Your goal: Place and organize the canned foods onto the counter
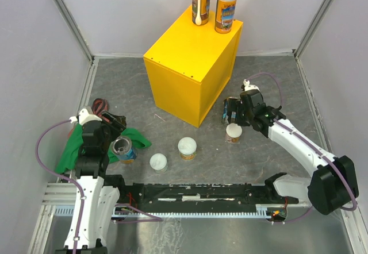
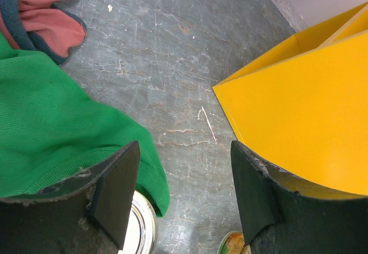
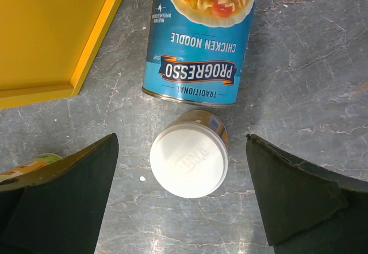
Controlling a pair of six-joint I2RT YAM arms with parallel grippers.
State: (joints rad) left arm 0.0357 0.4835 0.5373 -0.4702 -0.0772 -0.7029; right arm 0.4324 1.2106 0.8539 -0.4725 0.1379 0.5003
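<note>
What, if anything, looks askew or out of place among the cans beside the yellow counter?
The blue Progresso can lies on its side on the grey table beside the counter, label facing up, whereas the short white-lidded can next to it stands upright. A crumpled green cloth also lies at the table's left.

Left claw [image 2: 184, 192] is hanging over the grey surface [image 2: 167, 47], its jaws spread wide.
A green cloth [image 2: 52, 127] is lying beside one finger, next to a silver-topped can [image 2: 142, 231]; the yellow counter [image 2: 305, 110] is standing beside the other, stretching toward the surface's edge.
</note>
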